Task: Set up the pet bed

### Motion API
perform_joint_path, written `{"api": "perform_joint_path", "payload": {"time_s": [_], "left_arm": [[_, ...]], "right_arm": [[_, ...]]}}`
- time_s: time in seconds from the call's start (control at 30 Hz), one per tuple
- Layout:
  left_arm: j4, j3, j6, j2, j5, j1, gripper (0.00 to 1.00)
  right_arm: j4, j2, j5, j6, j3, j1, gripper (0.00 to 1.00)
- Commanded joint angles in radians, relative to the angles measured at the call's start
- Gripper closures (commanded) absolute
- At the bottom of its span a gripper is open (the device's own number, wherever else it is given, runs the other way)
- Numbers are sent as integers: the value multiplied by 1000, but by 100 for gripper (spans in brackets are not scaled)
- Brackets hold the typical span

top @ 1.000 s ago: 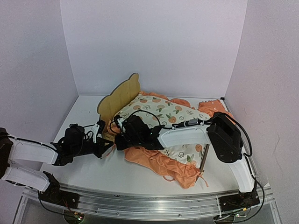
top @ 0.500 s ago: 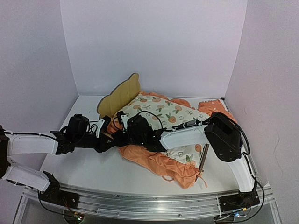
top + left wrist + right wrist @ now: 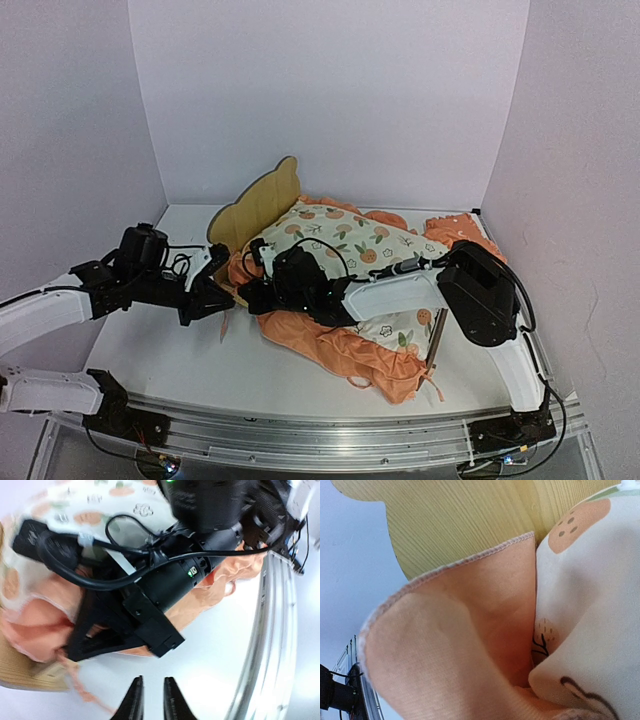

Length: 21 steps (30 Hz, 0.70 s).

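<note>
top: bed (image 3: 258, 208) centre-left, mostly buried under rumpled pad (image 3: 345, 240), unmade | left wrist: left gripper (image 3: 152, 702) slightly parted, empty, bottom edge; right gripper (image 3: 75, 645) closed at pad edge, mid-left | right wrist: headboard (image 3: 470, 525) at top, pad bunched against it, not yet spread flat

Light plywood pet bed (image 3: 262, 205); white mattress pad (image 3: 345, 240) printed with oranges, orange ruffle (image 3: 340, 352).

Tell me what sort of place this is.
Probably a robot test booth, not a home: plain white walls box in a white table, the left arm and right arm are mounted on a metal rail at its near edge, and a small plywood pet bed with an orange-print pad lies on it.
</note>
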Motion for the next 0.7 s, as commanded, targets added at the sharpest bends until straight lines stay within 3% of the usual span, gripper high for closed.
{"api": "perform_joint_path", "payload": {"time_s": [0.0, 0.37, 0.67], "left_arm": [[53, -68, 219, 0, -157, 118, 88], [349, -90, 186, 259, -230, 157, 86], [434, -111, 250, 318, -11, 157, 79]], "right_arm": [[-124, 45, -16, 9, -37, 7, 100], [-137, 43, -25, 15, -26, 8, 100], [-137, 41, -25, 21, -30, 7, 100]]}}
